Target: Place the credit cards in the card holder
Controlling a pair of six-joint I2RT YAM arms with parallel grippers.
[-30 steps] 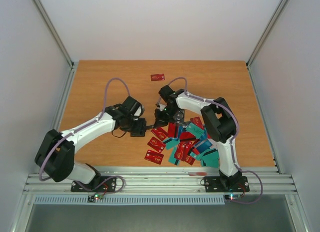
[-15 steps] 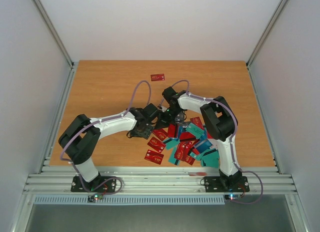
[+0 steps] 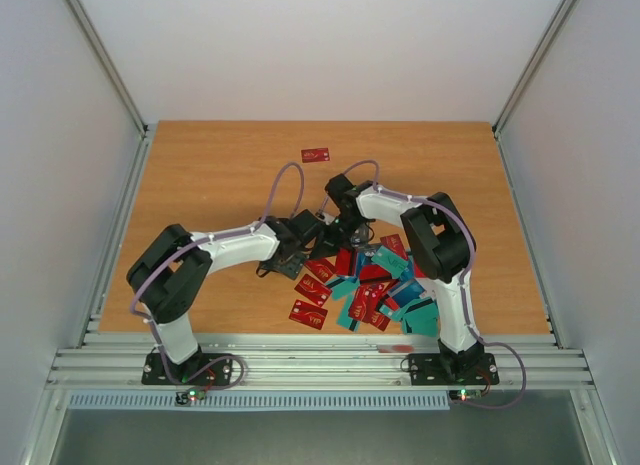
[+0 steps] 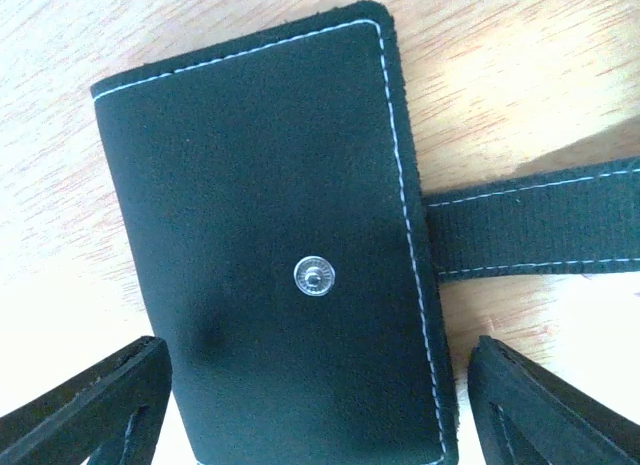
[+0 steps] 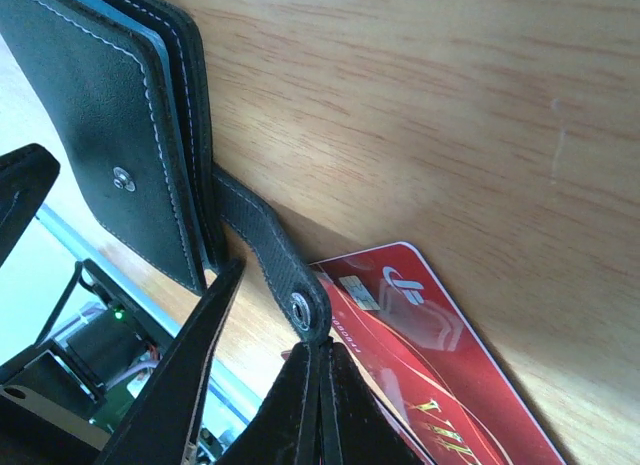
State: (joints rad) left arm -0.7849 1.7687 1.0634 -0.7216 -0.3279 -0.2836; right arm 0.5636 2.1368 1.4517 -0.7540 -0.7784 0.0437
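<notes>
The black card holder [image 4: 270,235] lies closed on the wood, silver snap stud up, its strap [image 4: 540,230] stretched out to the right. My left gripper [image 4: 315,390] is open, with one finger on each side of the holder's near end. My right gripper [image 5: 318,355] is shut on the end of the strap [image 5: 290,285], just below the strap's snap. The holder [image 5: 110,135] shows teal card edges inside. A red credit card [image 5: 440,355] lies on the table right by the right fingers. In the top view both grippers, the left one [image 3: 297,250] and the right one [image 3: 328,235], meet at mid-table and hide the holder.
A pile of red and teal credit cards [image 3: 375,285] lies to the right of and nearer than the grippers. One red card [image 3: 316,155] lies alone at the far middle. Grey walls bound the table on the left, right and back.
My left arm has brought its gripper down over the card holder. My right gripper has stayed almost still, holding the strap.
</notes>
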